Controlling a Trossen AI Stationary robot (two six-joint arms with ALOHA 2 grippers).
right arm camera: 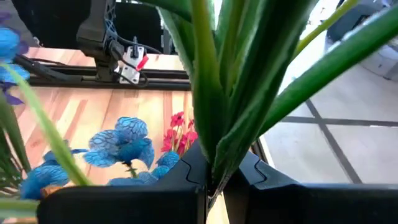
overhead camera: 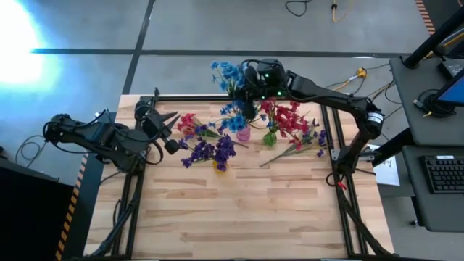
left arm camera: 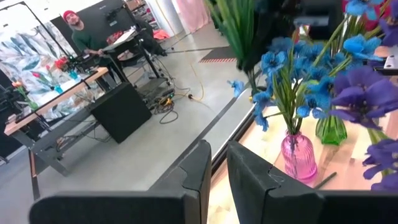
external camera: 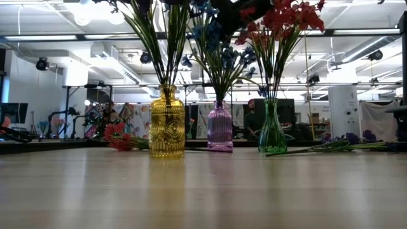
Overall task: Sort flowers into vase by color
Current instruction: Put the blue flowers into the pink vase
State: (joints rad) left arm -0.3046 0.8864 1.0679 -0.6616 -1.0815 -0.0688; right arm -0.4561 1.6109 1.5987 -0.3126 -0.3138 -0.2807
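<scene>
Three glass vases stand mid-table. The yellow vase [external camera: 167, 130] holds purple flowers [overhead camera: 210, 151], the pink vase [external camera: 220, 129] holds blue flowers [left arm camera: 292, 81], and the green vase [external camera: 272, 132] holds red flowers [overhead camera: 288, 118]. High over the far side, my right gripper [right arm camera: 214, 177] is shut on a blue sprig [overhead camera: 228, 72]. At the left side, my left gripper [left arm camera: 217, 168] is raised and shut, with nothing between its fingers. Loose red flowers [overhead camera: 190, 125] lie on the table near it. My right gripper pinches the blue sprig's green stem and long leaves [right arm camera: 208, 146] between its two fingers. The leaves rise from the fingers and the blue blooms [overhead camera: 228, 72] hang out past the table's far edge. The gripper hides the stem's lower end.
More loose sprigs [overhead camera: 301, 148] lie on the wood to the right of the green vase. A black frame [overhead camera: 188, 98] runs along the table's far and side edges. Bare wood [overhead camera: 239, 217] fills the near half of the table. A person [left arm camera: 81, 31] sits in the room beyond.
</scene>
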